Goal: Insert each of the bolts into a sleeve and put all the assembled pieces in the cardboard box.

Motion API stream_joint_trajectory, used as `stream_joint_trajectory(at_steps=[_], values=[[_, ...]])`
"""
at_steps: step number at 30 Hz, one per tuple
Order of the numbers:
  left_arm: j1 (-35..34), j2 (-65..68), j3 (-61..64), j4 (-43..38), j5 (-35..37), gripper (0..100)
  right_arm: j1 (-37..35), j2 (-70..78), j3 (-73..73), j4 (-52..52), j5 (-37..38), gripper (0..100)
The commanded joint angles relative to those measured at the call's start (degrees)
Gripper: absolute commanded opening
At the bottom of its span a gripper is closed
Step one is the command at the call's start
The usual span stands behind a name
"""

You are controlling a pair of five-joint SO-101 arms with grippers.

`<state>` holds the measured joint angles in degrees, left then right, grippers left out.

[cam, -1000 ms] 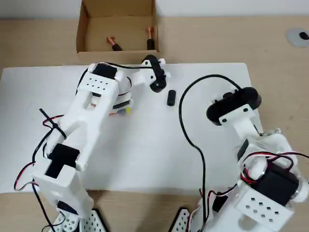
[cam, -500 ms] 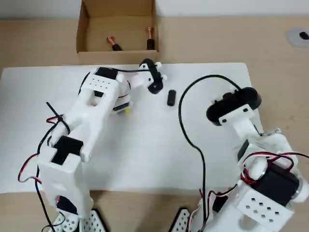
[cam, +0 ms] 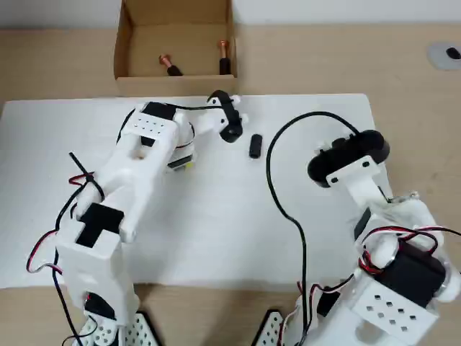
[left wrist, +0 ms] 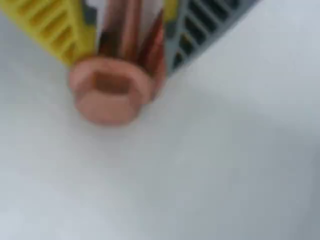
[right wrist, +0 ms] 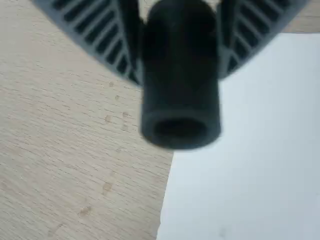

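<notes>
Left arm (cam: 137, 166) shifted | left pincer (left wrist: 122, 60) — copper hex bolt (left wrist: 110, 92) | right pincer (right wrist: 180, 70) — black sleeve (right wrist: 180, 105)

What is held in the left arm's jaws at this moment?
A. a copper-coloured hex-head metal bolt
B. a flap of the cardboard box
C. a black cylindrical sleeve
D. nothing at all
A: the left wrist view shows the copper-coloured hex-head metal bolt clamped between the yellow and grey jaws, while the black cylindrical sleeve sits in the right arm's jaws.
</notes>
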<state>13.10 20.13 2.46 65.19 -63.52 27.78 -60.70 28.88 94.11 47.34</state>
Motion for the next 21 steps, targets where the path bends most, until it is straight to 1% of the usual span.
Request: stream_joint_trajectory(at_steps=[1,3,4,9,16,21], values=[[0.09,-0.57,-0.09,1.23,0.35,8,0.92,-0.92,-0.13,-0.70,0.09,1.2],[0.53,-0.57,0.00,1.32,0.35,3,0.92,-0.92,-0.13,-0.79,0.09,1.2],[0.88,-0.57,0.26,1.41,0.35,2,0.92,-0.92,-0.13,-0.79,0.09,1.2],[1.49,-0.57,0.26,2.99,0.62,2,0.92,-0.92,-0.22,-0.79,0.09,1.2],[1.67,-1.54,-0.18,2.73,5.19,1,0.92,-1.01,-0.13,-0.70,0.00,1.2],[1.67,-9.80,-0.09,2.99,11.08,1,0.92,-1.01,-0.40,-0.62,-0.09,1.2]])
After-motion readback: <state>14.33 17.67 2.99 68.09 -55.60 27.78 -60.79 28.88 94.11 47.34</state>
